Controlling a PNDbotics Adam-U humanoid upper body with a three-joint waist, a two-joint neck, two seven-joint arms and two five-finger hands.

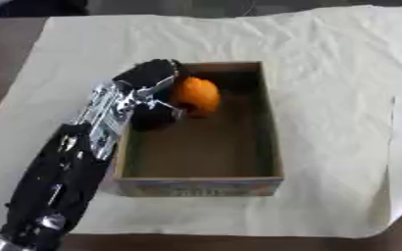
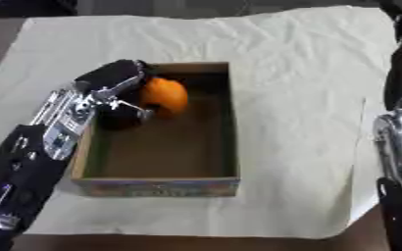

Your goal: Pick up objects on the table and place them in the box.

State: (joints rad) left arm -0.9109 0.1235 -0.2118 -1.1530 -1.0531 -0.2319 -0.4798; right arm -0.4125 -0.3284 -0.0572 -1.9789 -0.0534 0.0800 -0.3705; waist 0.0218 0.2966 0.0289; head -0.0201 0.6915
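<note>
your orange ball (image 1: 196,95) sits inside the box (image 1: 269,142), near the middle of its far side, with your left hand (image 1: 150,78) curled over it, fingers and thumb wrapped round it. the box rests on a cream cloth (image 1: 333,73) spread over the desk (image 1: 3,54). your right arm (image 2: 400,147) shows at the right edge; its hand is hidden.
</note>
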